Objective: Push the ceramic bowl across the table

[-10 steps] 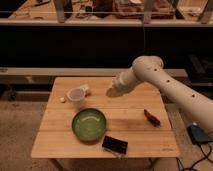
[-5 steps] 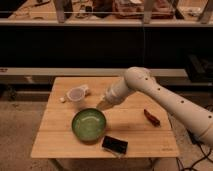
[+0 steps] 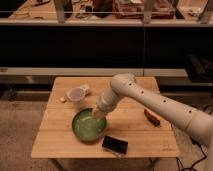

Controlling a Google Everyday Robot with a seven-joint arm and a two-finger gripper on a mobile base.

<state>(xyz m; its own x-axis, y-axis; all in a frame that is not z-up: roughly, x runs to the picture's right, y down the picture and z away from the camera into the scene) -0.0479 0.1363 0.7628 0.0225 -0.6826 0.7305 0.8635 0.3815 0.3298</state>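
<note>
The green ceramic bowl (image 3: pixel 88 126) sits on the bamboo-coloured table (image 3: pixel 60 137), left of centre toward the front. My gripper (image 3: pixel 98 114) is at the end of the white arm that comes in from the right. It is above the bowl's far right rim, not touching it.
A translucent whitish plastic cup (image 3: pixel 75 96) stands behind the bowl, with a small pale object (image 3: pixel 63 99) to its left. A black flat object (image 3: pixel 115 145) lies near the front edge, right of the bowl. A reddish-brown item (image 3: pixel 152 117) lies at the right.
The arm has swung left and down over the last second. The gripper went from above the table's middle back to above the bowl's far right rim. The bowl looks unmoved.
</note>
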